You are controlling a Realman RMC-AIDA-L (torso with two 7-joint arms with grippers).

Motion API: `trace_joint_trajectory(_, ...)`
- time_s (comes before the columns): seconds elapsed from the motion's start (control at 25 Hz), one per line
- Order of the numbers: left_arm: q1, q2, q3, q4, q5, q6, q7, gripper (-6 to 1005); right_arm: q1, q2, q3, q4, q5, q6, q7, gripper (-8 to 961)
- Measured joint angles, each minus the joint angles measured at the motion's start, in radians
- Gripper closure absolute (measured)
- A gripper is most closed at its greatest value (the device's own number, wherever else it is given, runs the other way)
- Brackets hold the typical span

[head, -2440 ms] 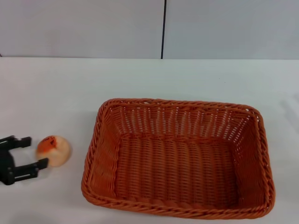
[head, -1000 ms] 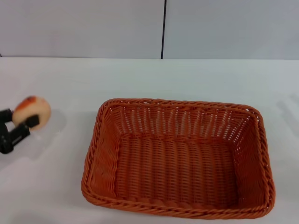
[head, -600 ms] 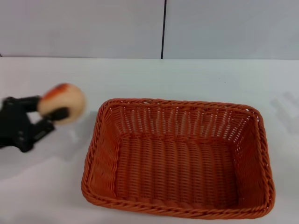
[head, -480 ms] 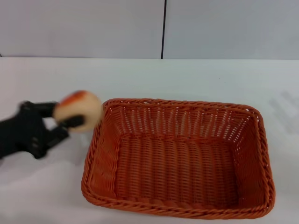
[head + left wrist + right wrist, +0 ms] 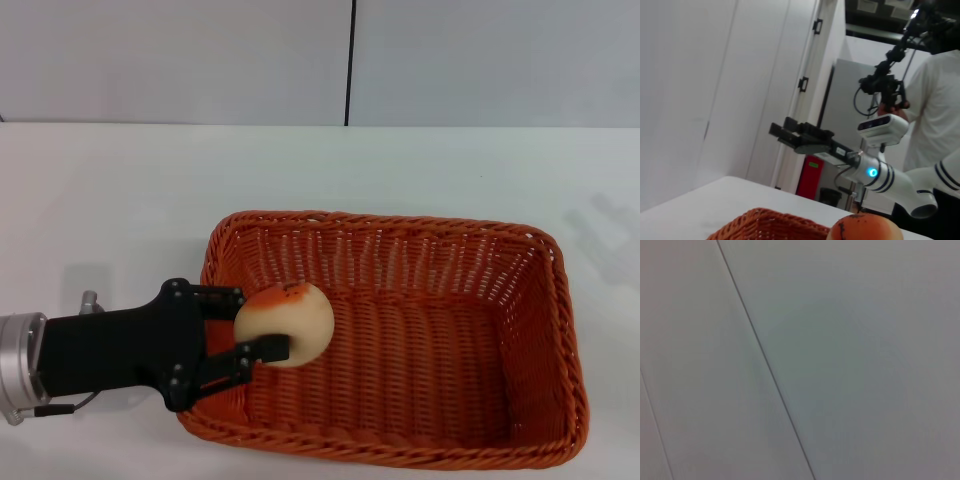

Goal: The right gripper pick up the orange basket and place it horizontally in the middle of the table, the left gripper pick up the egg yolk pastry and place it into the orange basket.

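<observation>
The orange basket (image 5: 560,330) lies lengthwise across the middle of the white table (image 5: 120,190). My left gripper (image 5: 265,320) reaches over the basket's left rim, shut on the egg yolk pastry (image 5: 295,325), which hangs above the left part of the basket floor. The left wrist view shows the pastry's top (image 5: 865,227) and a stretch of the basket rim (image 5: 765,225) beside it. My right gripper (image 5: 790,132) appears only far off in the left wrist view, raised well above the table; it is absent from the head view.
A grey wall (image 5: 200,60) with a dark vertical seam stands behind the table. The right wrist view shows only that plain wall (image 5: 840,365). A person in white (image 5: 935,125) stands behind the right arm.
The left gripper closed on the pastry, lifted it off the table at the left, and carried it rightward over the basket's left rim. The basket has stayed in place.
</observation>
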Motion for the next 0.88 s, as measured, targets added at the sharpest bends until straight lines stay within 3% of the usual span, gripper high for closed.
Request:
trace_joint_trajectory(0.4, 0.044, 0.009, -0.010, 0.010, -0.075, -0.031, -0.001, 591, -0.005, 0.001, 0.007, -0.002, -0.007, -0.006, 0.000, 416)
trace_joint_trajectory(0.48, 0.066, 0.012, -0.053, 0.033, -0.083, -0.033, -0.001, 458, -0.016, -0.001, 0.015, -0.008, -0.004, -0.012, 0.000, 416)
trace_joint_trajectory(0.76, 0.160, 0.016, -0.433, 0.100, -0.100, -0.056, 0.058, 166, -0.067, 0.003, 0.131, -0.005, -0.001, -0.036, -0.062, 416)
trace_joint_trajectory(0.88, 0.201, 0.017, -0.608, 0.087, -0.114, -0.068, 0.134, 158, -0.080, 0.004, 0.234, 0.039, 0.001, -0.054, -0.129, 416)
